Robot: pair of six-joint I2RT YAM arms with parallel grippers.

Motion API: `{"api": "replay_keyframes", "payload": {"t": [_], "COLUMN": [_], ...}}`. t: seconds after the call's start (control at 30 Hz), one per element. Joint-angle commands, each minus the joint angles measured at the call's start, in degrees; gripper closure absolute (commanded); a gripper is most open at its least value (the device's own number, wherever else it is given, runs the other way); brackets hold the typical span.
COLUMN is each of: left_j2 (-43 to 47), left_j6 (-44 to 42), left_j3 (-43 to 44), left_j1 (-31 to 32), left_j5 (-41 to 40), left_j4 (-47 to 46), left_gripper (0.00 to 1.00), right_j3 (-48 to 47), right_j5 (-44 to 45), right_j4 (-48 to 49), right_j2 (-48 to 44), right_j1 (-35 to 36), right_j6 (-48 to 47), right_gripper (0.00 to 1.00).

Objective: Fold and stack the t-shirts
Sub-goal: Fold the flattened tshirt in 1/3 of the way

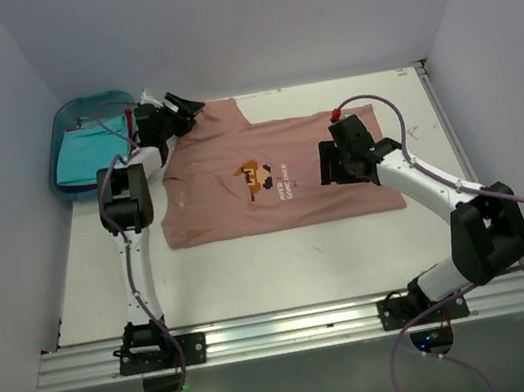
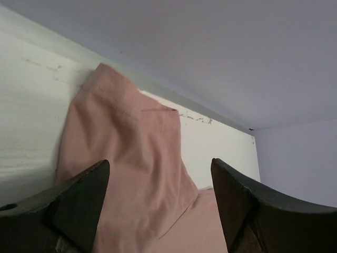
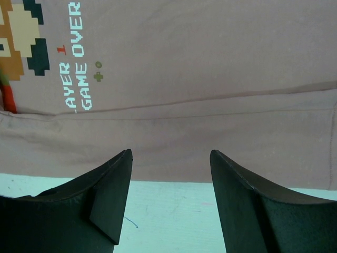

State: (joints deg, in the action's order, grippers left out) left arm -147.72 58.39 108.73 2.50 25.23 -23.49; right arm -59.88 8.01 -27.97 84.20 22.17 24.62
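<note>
Pink t-shirt flat on table, turquoise t-shirt in bin only overhead

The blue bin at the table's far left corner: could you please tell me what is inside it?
Turquoise cloth fills the blue bin. Whatever lies beneath it is mostly covered, and the left arm hides the bin's right edge.

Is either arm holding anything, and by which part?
Nothing is held: the left end effector and right end effector both stand open by the pink t-shirt.
</note>
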Motion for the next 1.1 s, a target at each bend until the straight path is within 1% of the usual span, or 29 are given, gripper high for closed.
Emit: {"api": "replay_keyframes", "payload": {"t": [0.0, 0.07, 0.1, 0.13, 0.17, 0.2, 0.23, 0.27, 0.3, 0.33, 0.37, 0.4, 0.43, 0.47, 0.53, 0.57, 0.63, 0.7, 0.8, 0.93, 1.03, 1.07], "left_j2": [12.18, 14.47, 16.91, 18.59, 22.26, 24.30, 26.50, 30.78, 33.00, 35.20, 39.48, 41.79, 44.07, 48.36, 52.25, 55.14, 57.36, 58.95, 58.86, 57.81, 57.46, 57.20], "left_j6": [-11.60, -14.52, -17.84, -19.70, -23.11, -24.45, -25.42, -26.04, -26.57, -26.92, -27.88, -28.07, -28.24, -28.16, -29.64, -30.52, -32.72, -34.04, -34.31, -34.66, -35.19, -35.27], "left_j3": [-1.07, 2.18, 3.23, 3.25, 2.38, 1.15, -2.95, -5.95, -9.03, -15.93, -20.00, -24.22, -32.53, -36.62, -46.01, -47.71, -51.40, -52.99, -53.35, -53.62, -53.45, -53.27], "left_j1": [-1.18, -2.06, -2.24, -2.41, -2.41, -2.41, -2.24, -2.06, -1.98, -1.80, -1.54, -1.36, -1.10, -0.49, 0.48, 1.79, 4.25, 6.01, 8.30, 10.24, 11.03, 11.12], "left_j5": [-2.21, -2.21, -2.12, -2.21, -3.08, -3.52, -3.61, -3.26, -3.09, -2.65, -1.25, -1.15, -1.50, -1.50, -1.50, -3.24, -4.49, -7.82, -8.71, -10.90, -13.89, -15.98], "left_j4": [-7.98, -4.48, -2.72, 0.17, 1.76, 3.78, 7.19, 8.79, 10.81, 14.40, 15.74, 16.71, 18.37, 18.47, 19.87, 21.80, 26.44, 29.54, 31.92, 35.52, 38.32, 39.21], "left_gripper": [0.18, 0.16, 0.16, 0.16, 0.15, 0.14, 0.14, 0.16, 0.20, 0.26, 0.57, 0.81, 1.00, 1.00, 1.00, 1.00, 1.00, 1.00, 1.00, 1.00, 1.00, 1.00], "right_j3": [1.25, 1.87, 2.30, 2.40, 2.48, 2.31, 2.05, 1.78, 0.82, 0.29, -0.93, -1.38, -1.99, -2.61, -2.96, -3.05, -3.32, -3.40, -3.14, -2.61, -2.17, -2.00], "right_j5": [0.87, 0.78, 1.13, 1.30, 1.48, 2.44, 3.06, 3.67, 5.42, 6.57, 7.62, 8.59, 12.08, 13.33, 15.27, 15.72, 15.63, 14.14, 13.00, 12.82, 12.56, 12.29], "right_j4": [2.21, 3.18, 3.70, 4.06, 4.23, 4.24, 4.06, 3.71, 3.27, 1.96, 1.08, 0.11, -2.24, -3.75, -5.34, -6.04, -7.71, -8.16, -8.16, -8.16, -7.81, -7.81], "right_j2": [-1.85, -1.68, -1.33, -1.15, -0.97, -0.28, 0.08, 0.43, 1.13, 1.49, 1.92, 2.36, 3.33, 3.68, 4.91, 5.35, 7.10, 8.17, 9.31, 10.10, 10.89, 11.24], "right_j1": [-0.03, -0.03, -0.11, -0.03, -0.03, -0.03, -0.11, -0.03, -0.11, -0.11, -0.20, -0.20, -0.38, -0.55, -1.16, -1.60, -3.45, -5.46, -6.96, -7.76, -8.02, -7.94], "right_j6": [-0.01, 0.42, 0.60, 1.04, 1.22, 1.48, 2.09, 2.53, 2.88, 3.93, 4.46, 4.99, 7.17, 8.24, 9.47, 10.09, 11.49, 11.85, 11.94, 11.77, 11.24, 11.15], "right_gripper": [0.35, 0.35, 0.35, 0.34, 0.34, 0.34, 0.34, 0.34, 0.34, 0.37, 0.43, 0.61, 1.00, 1.00, 1.00, 1.00, 1.00, 1.00, 1.00, 1.00, 1.00, 1.00]}}
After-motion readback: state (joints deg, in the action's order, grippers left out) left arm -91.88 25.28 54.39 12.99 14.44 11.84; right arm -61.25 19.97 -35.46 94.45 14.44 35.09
